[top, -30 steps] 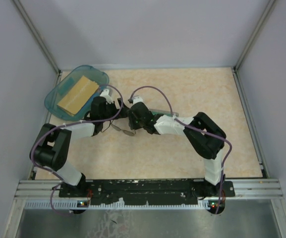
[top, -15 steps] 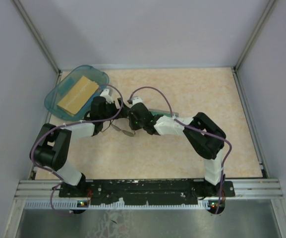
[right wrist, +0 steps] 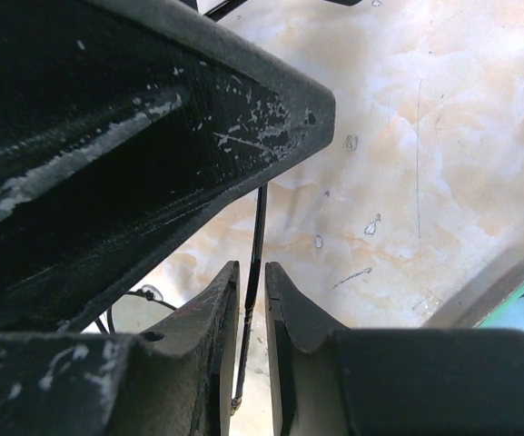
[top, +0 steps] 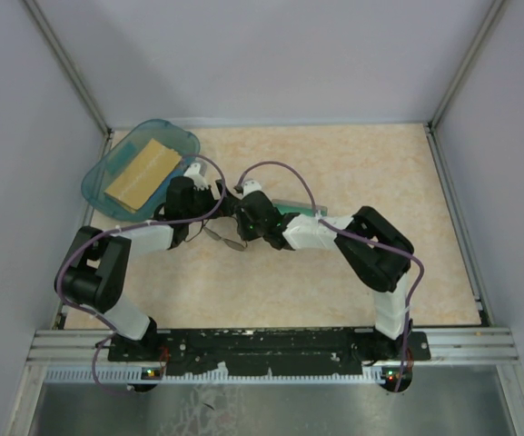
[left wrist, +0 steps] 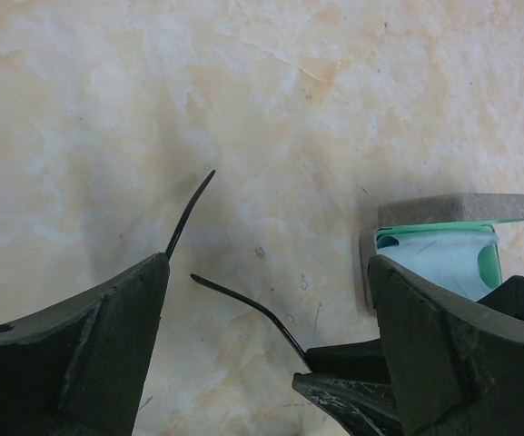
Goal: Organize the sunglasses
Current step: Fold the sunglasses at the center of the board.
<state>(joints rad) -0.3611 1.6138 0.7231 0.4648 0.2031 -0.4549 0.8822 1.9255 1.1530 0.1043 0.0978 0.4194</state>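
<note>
Right wrist view shows the right hand point(right wrist: 252, 269) with its two fingers nearly pressed together. It is pinching one thin dark arm of the sunglasses point(right wrist: 260, 218) between them. That thin arm runs straight up and down through the slim gap. A big black part of the other arm fills the top left of this view.

Left wrist view shows the left hand point(left wrist: 269, 261) spread wide and holding nothing. Two thin arms of the sunglasses point(left wrist: 189, 213) poke out over the table between its fingers. I cannot tell if they touch it.

From the top view, the sunglasses point(top: 225, 238) lie near the middle of the table point(top: 380, 163), a bit toward the left edge, just under where both hands meet.

The grey case point(left wrist: 461, 209) lies open just beside the hands. It has a green lining, and a light blue cloth point(left wrist: 439, 259) sits inside it. A blue-green tub point(top: 98, 177) sits at the far left corner of the table with a flat tan block point(top: 143, 173) in it.

Since a second ago the right hand's fingers have closed in. The arms, the tub and the case look to be in the same spots.
</note>
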